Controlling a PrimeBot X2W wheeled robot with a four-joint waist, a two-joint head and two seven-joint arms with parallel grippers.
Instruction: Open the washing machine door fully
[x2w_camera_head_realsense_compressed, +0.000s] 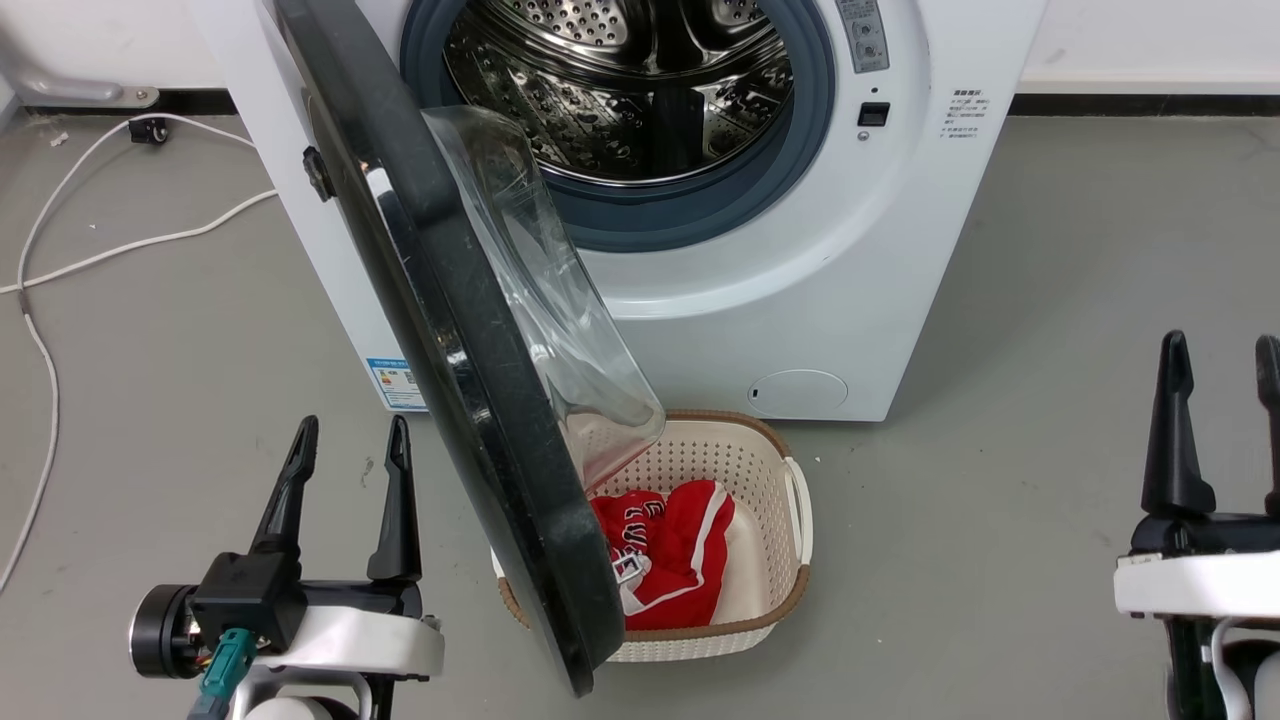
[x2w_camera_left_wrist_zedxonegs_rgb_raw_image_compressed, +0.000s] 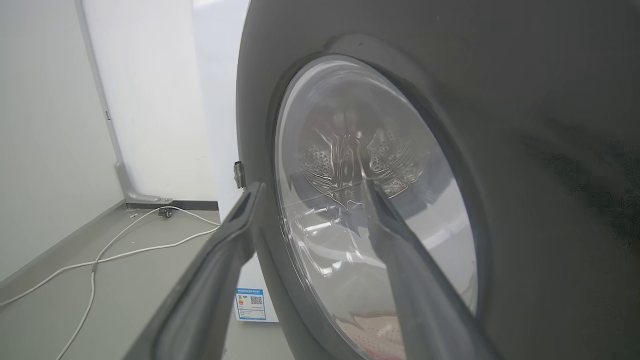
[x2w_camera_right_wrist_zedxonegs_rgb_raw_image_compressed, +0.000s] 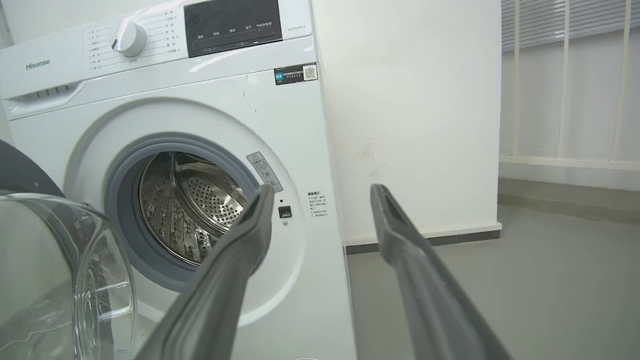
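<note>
Black-fingered and empty, the left end effector (x2w_camera_head_realsense_compressed: 353, 428) gaped just left of the washing machine door (x2w_camera_head_realsense_compressed: 470, 400), which hung half-open over the laundry basket (x2w_camera_head_realsense_compressed: 745, 470). Pushing its inner rim steadily leftward would likely finish the swing. Well right, the right end effector (x2w_camera_head_realsense_compressed: 1220, 342) gaped empty, one finger cropped.
</note>
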